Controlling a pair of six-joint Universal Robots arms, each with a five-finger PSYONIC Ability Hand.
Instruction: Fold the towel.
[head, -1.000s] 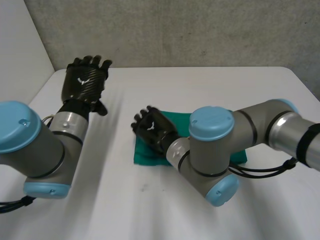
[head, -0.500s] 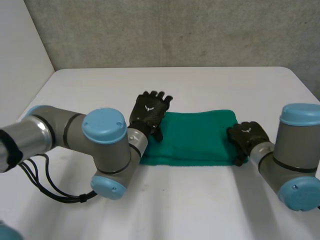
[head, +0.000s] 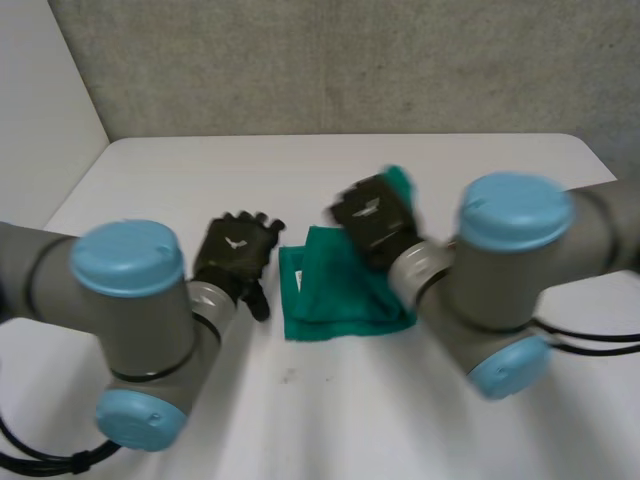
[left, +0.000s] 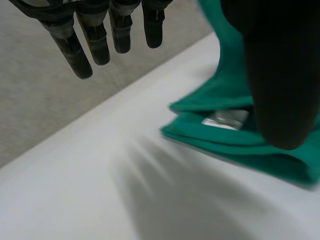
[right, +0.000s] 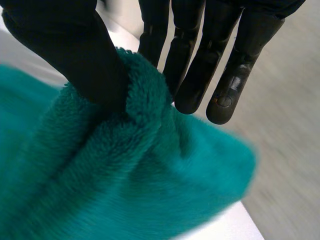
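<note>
right hand (head: 372, 218) is closed on the towel (head: 335, 300). in its wrist view the thumb (right: 70, 50) presses a thick fold of green pile against the straight fingers (right: 200, 65), so the cloth is pinched between them. the pinched part is lifted off the tabletop (head: 330, 420) and bunches under the palm. in the head view a bit of green shows past the hand's little-finger side. the rest of the towel lies on the tabletop below this hand and reaches toward the left hand (head: 233, 262), doubled over in layers.

left hand is wide, its fingers (left: 95, 40) straight and slightly spread, holding nothing. it sits just beside the towel's edge, thumb side toward the cloth. in its wrist view the thumb (left: 280, 75) hangs in front of the stacked green layers, and i cannot tell whether it touches them. a small pale patch (left: 225, 117) shows between the layers near that thumb. white tabletop lies beneath the left hand's fingertips.
</note>
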